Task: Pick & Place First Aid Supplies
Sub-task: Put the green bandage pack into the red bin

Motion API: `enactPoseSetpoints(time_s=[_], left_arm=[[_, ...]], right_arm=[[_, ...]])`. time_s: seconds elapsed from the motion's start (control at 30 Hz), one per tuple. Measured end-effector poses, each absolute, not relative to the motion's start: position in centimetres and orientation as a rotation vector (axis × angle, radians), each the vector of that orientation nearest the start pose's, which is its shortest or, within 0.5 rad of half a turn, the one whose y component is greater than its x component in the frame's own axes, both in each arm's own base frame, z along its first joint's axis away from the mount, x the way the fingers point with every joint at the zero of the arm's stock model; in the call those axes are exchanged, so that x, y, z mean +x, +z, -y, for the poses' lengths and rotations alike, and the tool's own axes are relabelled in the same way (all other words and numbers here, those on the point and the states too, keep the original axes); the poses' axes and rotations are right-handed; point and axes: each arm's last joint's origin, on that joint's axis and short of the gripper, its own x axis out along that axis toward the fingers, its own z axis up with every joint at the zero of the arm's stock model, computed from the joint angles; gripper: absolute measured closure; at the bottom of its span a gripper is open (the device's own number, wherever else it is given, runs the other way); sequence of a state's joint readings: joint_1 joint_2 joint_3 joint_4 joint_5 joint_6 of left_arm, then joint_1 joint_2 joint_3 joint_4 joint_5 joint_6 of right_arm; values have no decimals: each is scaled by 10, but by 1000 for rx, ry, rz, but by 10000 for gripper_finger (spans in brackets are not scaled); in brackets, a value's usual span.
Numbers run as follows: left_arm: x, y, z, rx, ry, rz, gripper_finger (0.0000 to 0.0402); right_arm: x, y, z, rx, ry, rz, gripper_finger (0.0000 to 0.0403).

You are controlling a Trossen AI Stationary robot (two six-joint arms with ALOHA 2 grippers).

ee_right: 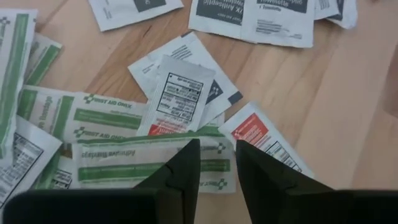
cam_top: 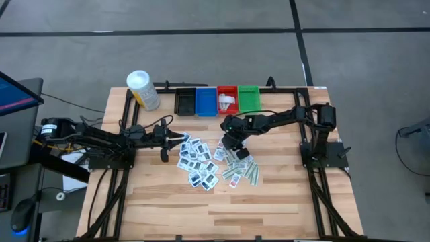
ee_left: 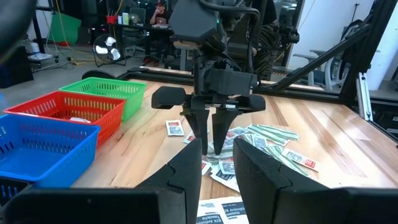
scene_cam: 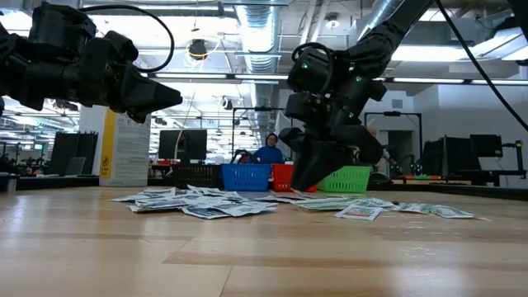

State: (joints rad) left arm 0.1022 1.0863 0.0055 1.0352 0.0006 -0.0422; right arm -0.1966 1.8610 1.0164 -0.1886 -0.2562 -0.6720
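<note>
High view: red bin (cam_top: 227,100) holds white packets (cam_top: 226,101).

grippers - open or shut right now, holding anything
Left gripper: jaws slightly apart, holding nothing, above the table beside the packets.
Right gripper: jaws slightly apart, pointing down over the packets, nothing held.
</note>
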Motion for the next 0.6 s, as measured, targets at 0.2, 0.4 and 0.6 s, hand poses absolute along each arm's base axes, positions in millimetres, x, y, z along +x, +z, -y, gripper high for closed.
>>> enactPoseSetpoints(time_s=[0.2,0.4,0.6], left_arm=[[161,145,-17,-45,103,-45,309],[161,145,-17,-45,103,-45,309],[161,145,-17,-45,103,-46,309]], right_arm=[[346,129,61,-376,390,-954,306],[343,125,62,-371,391,-964,306],[341,118,61,-366,396,-969,306]])
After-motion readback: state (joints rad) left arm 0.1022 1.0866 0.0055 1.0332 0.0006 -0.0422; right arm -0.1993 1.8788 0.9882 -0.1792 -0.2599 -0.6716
